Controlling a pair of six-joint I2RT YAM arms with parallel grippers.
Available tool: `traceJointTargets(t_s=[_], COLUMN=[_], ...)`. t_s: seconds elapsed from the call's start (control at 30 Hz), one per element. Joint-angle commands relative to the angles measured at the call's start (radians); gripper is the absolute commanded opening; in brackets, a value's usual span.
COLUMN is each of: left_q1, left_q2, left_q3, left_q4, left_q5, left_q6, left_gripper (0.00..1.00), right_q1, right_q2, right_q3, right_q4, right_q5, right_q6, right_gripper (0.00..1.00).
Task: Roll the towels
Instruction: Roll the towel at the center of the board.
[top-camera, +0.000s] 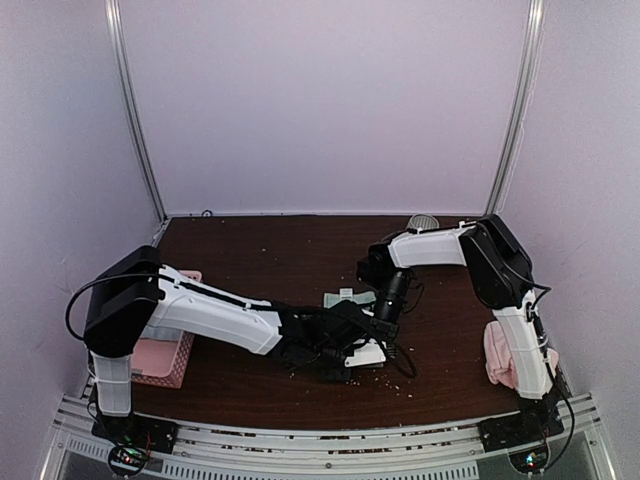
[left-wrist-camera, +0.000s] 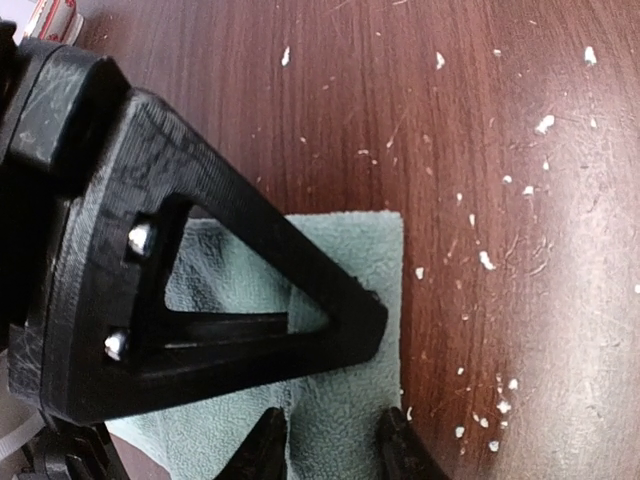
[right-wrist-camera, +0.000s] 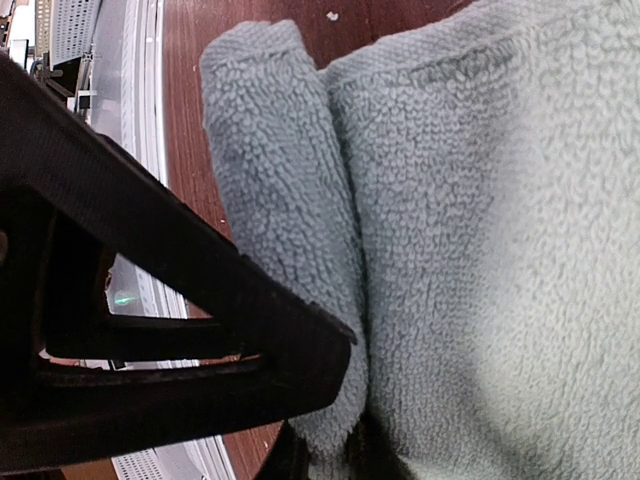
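The mint green towel (top-camera: 343, 298) lies mid-table, mostly hidden under both wrists in the top view. My left gripper (top-camera: 350, 350) (left-wrist-camera: 332, 445) presses down on the flat towel (left-wrist-camera: 360, 235) at its right edge. Its fingers (left-wrist-camera: 263, 448) stand apart with a strip of cloth between them. My right gripper (top-camera: 385, 325) (right-wrist-camera: 330, 455) is slightly open at a rolled fold (right-wrist-camera: 280, 150) along the edge of the same towel (right-wrist-camera: 480, 250). The pink towel (top-camera: 500, 358) lies bunched beside the right arm's base.
A pink basket (top-camera: 172, 365) sits at the near left by the left arm's base. A striped mug (top-camera: 424, 221) stands at the back edge behind the right arm. White crumbs (left-wrist-camera: 545, 124) dot the brown tabletop. Walls close in the back and both sides.
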Motion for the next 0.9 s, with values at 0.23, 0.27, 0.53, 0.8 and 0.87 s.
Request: traceJointTargets(t_s=[0.23, 0.27, 0.53, 0.8, 0.87], left_q1=[-0.003, -0.003, -0.002, -0.001, -0.001], left_q2=[0.034, 0.036, 0.04, 0.038, 0.037], left_q3=[0.025, 0.025, 0.019, 0.032, 0.036], left_q4=[-0.041, -0.041, -0.041, -0.041, -0.039], left_q5=[0.058, 0.063, 0.073, 0.081, 0.085], left_q6=[-0.007, -0.007, -0.02, -0.025, -0.028], left_gripper=[0.16, 0.13, 0.04, 0.01, 0.01], right_q1=[-0.008, -0.009, -0.055, -0.174, -0.19], right_q2=[0.052, 0.043, -0.074, -0.093, -0.054], right_q3=[-0.009, -0.007, -0.015, 0.068, 0.111], right_q4=[0.096, 0.076, -0.027, -0.026, 0.034], right_q5=[0.193, 0.183, 0.109, 0.115, 0.148], right_q6=[-0.004, -0.022, -0.09, -0.049, 0.021], right_gripper=[0.12, 0.13, 0.32, 0.26, 0.19])
